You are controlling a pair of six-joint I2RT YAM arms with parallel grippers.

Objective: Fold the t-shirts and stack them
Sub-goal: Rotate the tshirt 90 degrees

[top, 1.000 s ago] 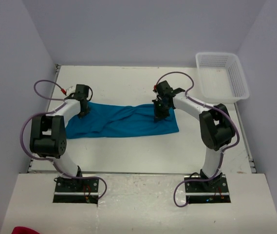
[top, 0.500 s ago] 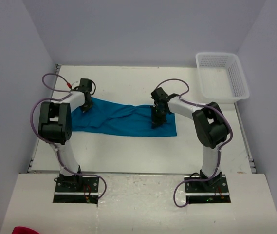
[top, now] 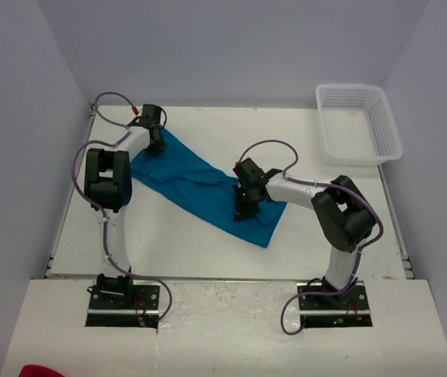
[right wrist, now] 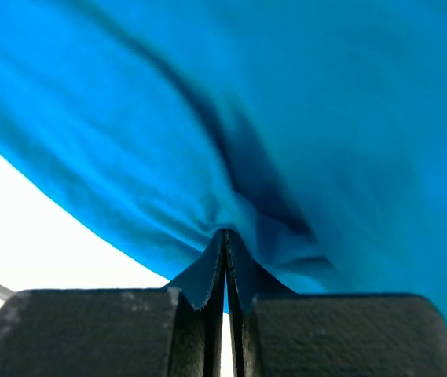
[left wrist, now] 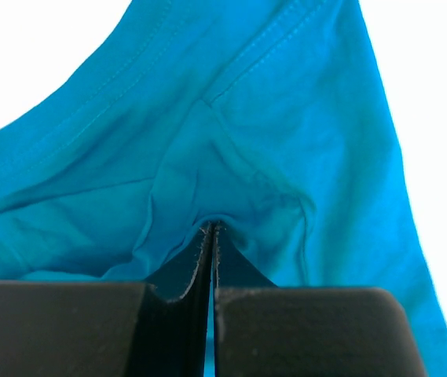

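One teal-blue t-shirt point(top: 196, 184) lies folded lengthwise as a band on the white table, running from the far left down to the near middle. My left gripper point(top: 157, 140) is shut on the t-shirt's far left end; in the left wrist view the cloth point(left wrist: 231, 141) bunches at the closed tips point(left wrist: 211, 228). My right gripper point(top: 243, 206) is shut on the t-shirt's near right part; in the right wrist view the cloth point(right wrist: 286, 118) is pinched at the tips point(right wrist: 225, 233). No other t-shirt shows.
A white mesh basket point(top: 359, 122) stands at the table's point(top: 207, 236) far right corner. Grey walls close the table in on the left, back and right. A red object point(top: 38, 371) lies at the near left bottom edge.
Both grippers dragged the shirt: the left end went farther back and right, the right end came nearer and left. The band turned from level to a diagonal.
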